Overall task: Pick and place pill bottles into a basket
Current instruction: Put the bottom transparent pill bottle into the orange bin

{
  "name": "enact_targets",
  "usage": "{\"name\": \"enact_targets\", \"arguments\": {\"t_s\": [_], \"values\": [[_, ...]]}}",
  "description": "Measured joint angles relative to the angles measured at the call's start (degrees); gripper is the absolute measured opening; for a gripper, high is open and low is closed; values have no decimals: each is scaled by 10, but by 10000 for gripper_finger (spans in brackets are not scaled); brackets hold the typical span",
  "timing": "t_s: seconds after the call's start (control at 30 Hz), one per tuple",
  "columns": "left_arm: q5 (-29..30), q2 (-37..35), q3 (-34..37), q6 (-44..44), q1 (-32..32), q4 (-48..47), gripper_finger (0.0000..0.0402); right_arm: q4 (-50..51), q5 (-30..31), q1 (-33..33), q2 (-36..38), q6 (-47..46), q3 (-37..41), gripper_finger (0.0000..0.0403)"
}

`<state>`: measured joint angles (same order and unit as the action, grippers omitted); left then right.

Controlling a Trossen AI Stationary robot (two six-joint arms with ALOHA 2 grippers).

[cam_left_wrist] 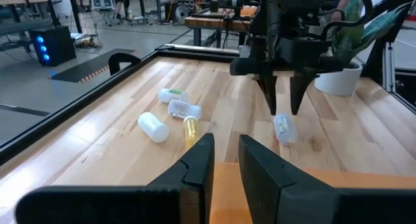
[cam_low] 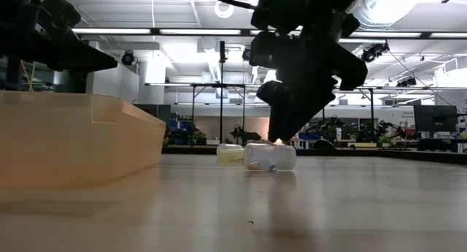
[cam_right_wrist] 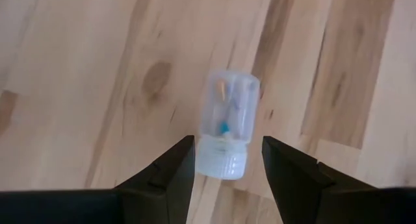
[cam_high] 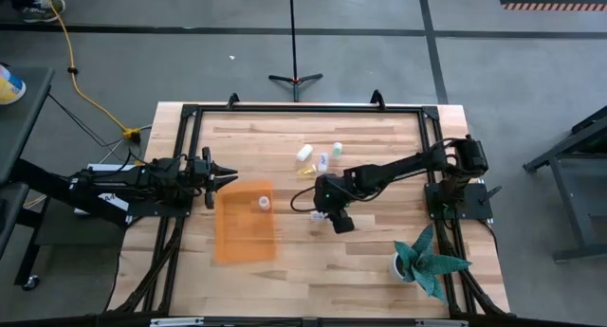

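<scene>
Item: small clear plastic pill bottle with a ribbed white cap, a few coloured capsules showing inside. It lies on its side on the bare wooden tabletop, near the middle and a little toward the right edge.

Handling, as a judgement: light, rigid, smooth-walled and round, so it is likely to roll or squirt out under a glancing touch. The ribbed cap offers the surest purchase; failing that, a pinch across the barrel with the pads square to its long axis.

Right gripper: directly above this bottle, fingers spread to either side of the cap end and touching nothing; in the low view its tips hang just over the bottle.

Left gripper: waiting at the left edge of the tabletop, fingers a little apart and empty, pointing over the basket.

Basket: shallow rectangular translucent orange tray, left of centre, well apart from the item. One small white-capped bottle stands inside it, near its far right corner.

Other stock: three pale bottles and one slim yellowish one lie clustered near the far edge at mid-table.
</scene>
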<state>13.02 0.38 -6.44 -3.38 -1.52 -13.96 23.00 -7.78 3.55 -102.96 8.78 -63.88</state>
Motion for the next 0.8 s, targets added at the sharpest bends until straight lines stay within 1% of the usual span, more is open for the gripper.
{"name": "enact_targets", "arguments": {"t_s": [0.13, 0.3, 0.37, 0.5, 0.8], "values": [[0, 0, 0, -2, 0, 0, 108, -14, 2, 0, 0, -2, 0, 172], [0, 0, 0, -2, 0, 0, 108, -101, -49, 0, -1, -28, 0, 174], [0, 0, 0, -2, 0, 0, 108, -112, -55, 2, -6, -28, 0, 175], [0, 0, 0, -2, 0, -2, 108, -108, -15, 4, -26, -26, 0, 175], [0, 0, 0, -2, 0, -5, 108, -113, 8, 4, -66, -28, 0, 175]]}}
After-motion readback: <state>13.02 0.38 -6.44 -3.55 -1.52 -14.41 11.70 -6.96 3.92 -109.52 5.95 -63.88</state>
